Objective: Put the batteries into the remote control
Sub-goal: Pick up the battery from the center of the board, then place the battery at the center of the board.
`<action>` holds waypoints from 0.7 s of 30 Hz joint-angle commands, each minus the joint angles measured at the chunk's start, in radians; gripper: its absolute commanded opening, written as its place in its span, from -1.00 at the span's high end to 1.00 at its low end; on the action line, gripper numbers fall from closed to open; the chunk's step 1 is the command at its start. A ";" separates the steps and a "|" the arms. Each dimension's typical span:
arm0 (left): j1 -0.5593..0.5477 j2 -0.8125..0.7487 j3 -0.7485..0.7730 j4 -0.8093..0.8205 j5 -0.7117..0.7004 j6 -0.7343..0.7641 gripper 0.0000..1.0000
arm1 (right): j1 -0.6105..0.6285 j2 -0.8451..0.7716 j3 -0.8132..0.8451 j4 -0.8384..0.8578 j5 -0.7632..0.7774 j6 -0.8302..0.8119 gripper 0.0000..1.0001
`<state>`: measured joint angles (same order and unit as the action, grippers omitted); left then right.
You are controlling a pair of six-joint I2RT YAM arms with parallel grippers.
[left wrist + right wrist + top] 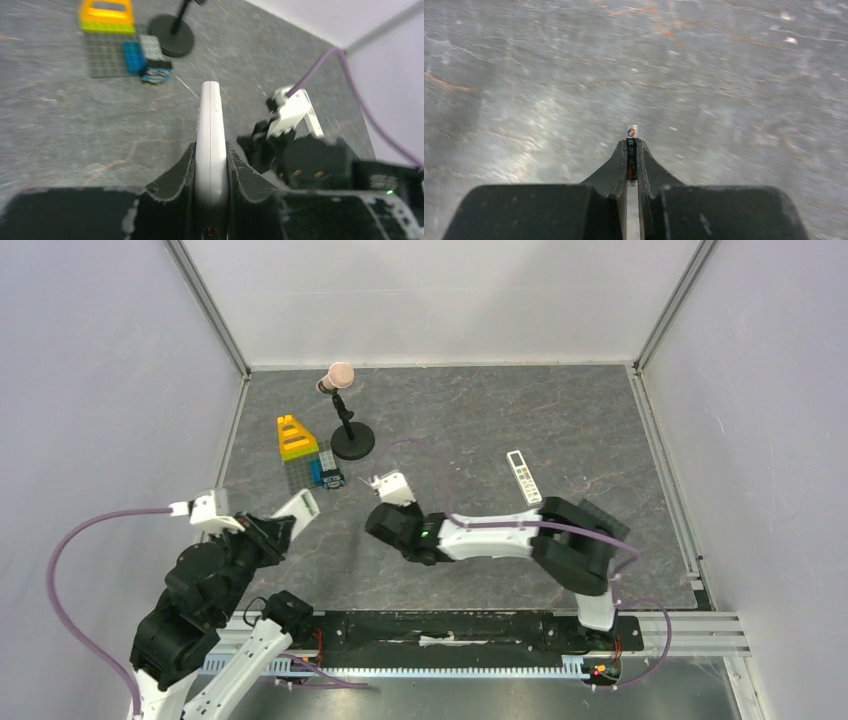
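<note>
My left gripper (210,162) is shut on the remote control (210,125), a white body seen edge-on that sticks out ahead of the fingers. In the top view the remote control (297,506) is held up at the left, above the table. My right gripper (631,146) is shut on a thin dark battery (631,156) with a white tip that pokes just past the fingertips. It hangs over bare grey table. In the top view the right wrist (400,528) sits mid-table, a short way right of the remote. Other batteries cannot be made out.
A longer slim white remote (523,476) lies at the right of the table. Toy bricks on a grey plate (303,452) and a black mic stand (351,443) stand at the back left, with a small blue-and-white object (332,480) beside the plate. Walls enclose the table.
</note>
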<state>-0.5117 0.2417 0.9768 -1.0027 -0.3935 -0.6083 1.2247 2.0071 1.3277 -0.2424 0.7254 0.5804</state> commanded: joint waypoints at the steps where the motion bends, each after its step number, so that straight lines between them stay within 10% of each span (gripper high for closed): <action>1: 0.006 0.018 -0.061 0.131 0.343 0.104 0.96 | -0.029 -0.273 -0.202 0.098 -0.035 -0.100 0.96; 7: 0.005 0.016 -0.167 0.328 0.767 0.119 0.96 | -0.069 -0.622 -0.427 0.116 -0.109 -0.184 0.97; 21: 0.005 0.168 -0.364 0.857 1.221 -0.136 0.96 | -0.128 -1.279 -0.575 0.132 -0.463 -0.344 0.95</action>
<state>-0.5117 0.3645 0.6609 -0.4152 0.6468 -0.6121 1.0981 0.8093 0.7677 -0.1417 0.4038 0.2852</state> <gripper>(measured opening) 0.264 0.069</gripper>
